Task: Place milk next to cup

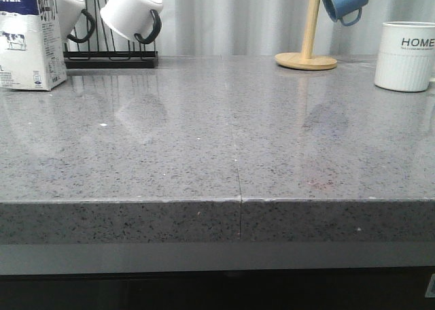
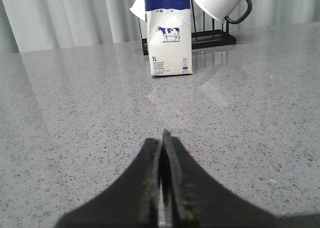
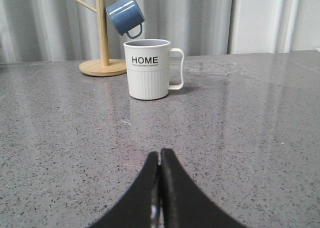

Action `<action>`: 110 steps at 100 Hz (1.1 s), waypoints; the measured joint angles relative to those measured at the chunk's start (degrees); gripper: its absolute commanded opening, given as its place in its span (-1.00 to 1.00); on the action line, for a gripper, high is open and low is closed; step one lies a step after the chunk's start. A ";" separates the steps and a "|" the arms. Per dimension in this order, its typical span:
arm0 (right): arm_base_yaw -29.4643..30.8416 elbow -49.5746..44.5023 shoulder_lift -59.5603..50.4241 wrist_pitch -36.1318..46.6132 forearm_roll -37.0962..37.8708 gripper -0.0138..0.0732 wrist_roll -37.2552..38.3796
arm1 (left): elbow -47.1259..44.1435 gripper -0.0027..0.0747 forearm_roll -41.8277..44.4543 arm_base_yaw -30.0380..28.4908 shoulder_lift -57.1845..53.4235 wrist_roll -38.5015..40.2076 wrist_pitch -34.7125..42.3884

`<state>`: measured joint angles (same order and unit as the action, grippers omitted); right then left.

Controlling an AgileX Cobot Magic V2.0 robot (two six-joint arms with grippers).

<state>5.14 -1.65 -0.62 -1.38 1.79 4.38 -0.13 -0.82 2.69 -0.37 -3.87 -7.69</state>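
Observation:
The milk carton (image 1: 27,41), white with a cow picture and a dark blue top, stands upright at the far left of the grey counter; it also shows in the left wrist view (image 2: 168,35). The white ribbed "HOME" cup (image 1: 406,56) stands at the far right, and shows in the right wrist view (image 3: 148,69) with its handle on the side. My left gripper (image 2: 161,138) is shut and empty, well short of the carton. My right gripper (image 3: 160,153) is shut and empty, well short of the cup. Neither gripper shows in the front view.
A black wire rack (image 1: 112,55) with white black-handled mugs (image 1: 132,11) stands behind the carton. A wooden mug tree (image 1: 307,55) holds a blue mug (image 1: 344,1) left of the cup. A seam (image 1: 234,167) runs down the counter's middle.

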 measured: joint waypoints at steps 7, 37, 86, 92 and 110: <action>0.00 0.00 0.00 0.00 0.00 -0.80 0.00 | 0.00 -0.99 0.00 0.00 0.00 0.00 0.00; 0.00 0.00 0.00 0.00 0.00 -0.80 0.00 | 0.00 -0.99 0.00 0.00 0.00 0.00 0.00; 0.00 2.86 0.00 -2.35 0.00 -0.80 0.00 | 0.00 -0.99 0.00 0.00 0.00 0.00 0.00; 0.00 5.43 0.00 -3.84 0.00 -0.80 0.00 | 0.00 -0.99 0.00 0.00 0.00 0.00 0.00; 0.00 13.11 3.00 -10.55 0.00 -0.80 0.00 | 0.00 -0.99 0.00 0.00 0.00 0.00 0.00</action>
<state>5.14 11.46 2.39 -11.93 1.79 4.38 -0.13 -0.82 2.69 -0.37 -3.87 -7.69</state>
